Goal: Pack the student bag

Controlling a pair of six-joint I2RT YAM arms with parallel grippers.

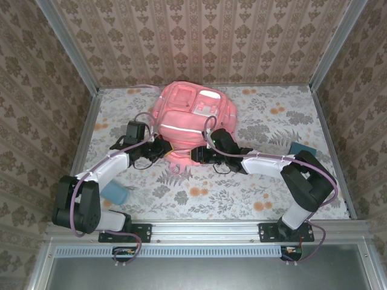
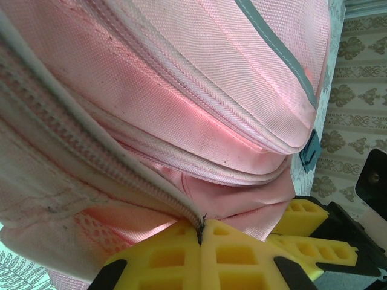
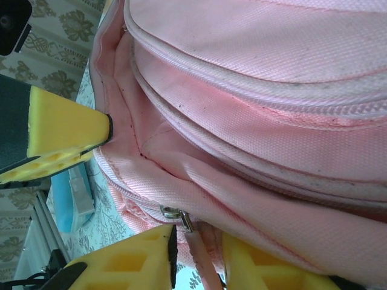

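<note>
standing here, i see the bag (image 1: 190,118) lying flat at the back middle of the flowered surface (image 1: 254,181), its far end close to the back wall. both arms reach in to its near edge from either side.

the left pincer (image 2: 201,234) is clenched on the bag: its yellow fingers meet tight, with the edge of the fabric beside a zip run nipped between them.

the right pincer (image 3: 199,241) sits just beside it at the same edge. its yellow fingers stand a little apart, and the metal zip pull (image 3: 172,212) with its pink tab hangs in the gap. i cannot tell whether they actually pinch it or only frame it.

a light blue block (image 1: 115,193) lies on the surface near the left arm, well apart from the bag.
</note>
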